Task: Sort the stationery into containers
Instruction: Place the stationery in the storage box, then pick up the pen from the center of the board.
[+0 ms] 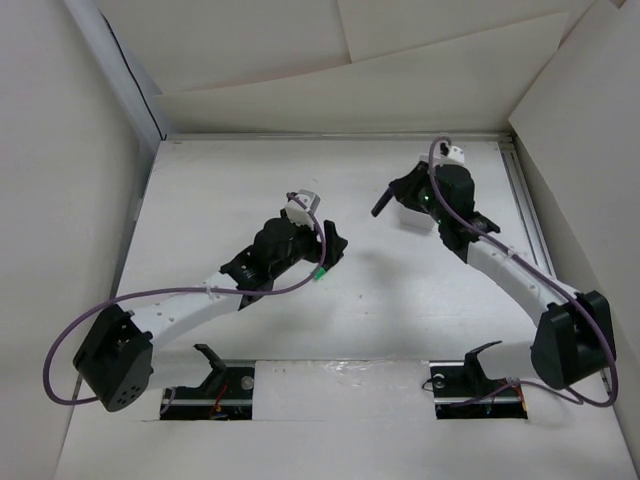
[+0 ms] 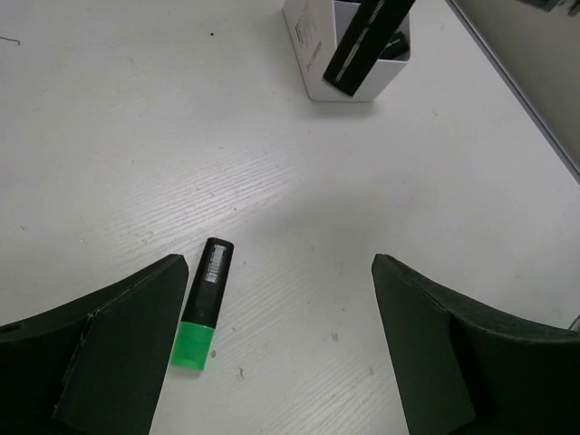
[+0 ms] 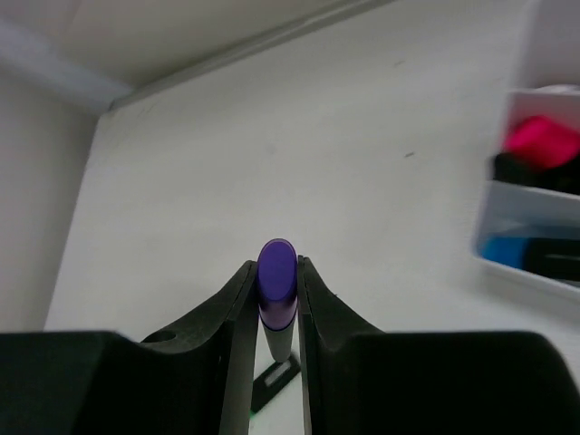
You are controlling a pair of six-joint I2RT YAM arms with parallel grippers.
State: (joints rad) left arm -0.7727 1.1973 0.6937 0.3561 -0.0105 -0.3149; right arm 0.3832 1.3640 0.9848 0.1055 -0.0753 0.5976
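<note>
My right gripper (image 3: 276, 270) is shut on a purple-capped marker (image 3: 276, 281) and holds it upright in the air, left of the white organiser (image 3: 530, 213). The organiser holds a pink-ended marker (image 3: 542, 140) and a blue-ended marker (image 3: 507, 249). In the top view the right gripper (image 1: 393, 200) is at the far middle of the table. My left gripper (image 2: 276, 272) is open and empty. It hovers over a green-capped black marker (image 2: 204, 304) that lies flat by its left finger. That marker also shows in the top view (image 1: 320, 272). The organiser (image 2: 344, 63) stands far ahead of the left gripper.
White walls close in the table on the left, back and right. A metal rail (image 1: 525, 205) runs along the right edge. In the left wrist view the black marker body (image 2: 367, 41) held by the right gripper hangs in front of the organiser.
</note>
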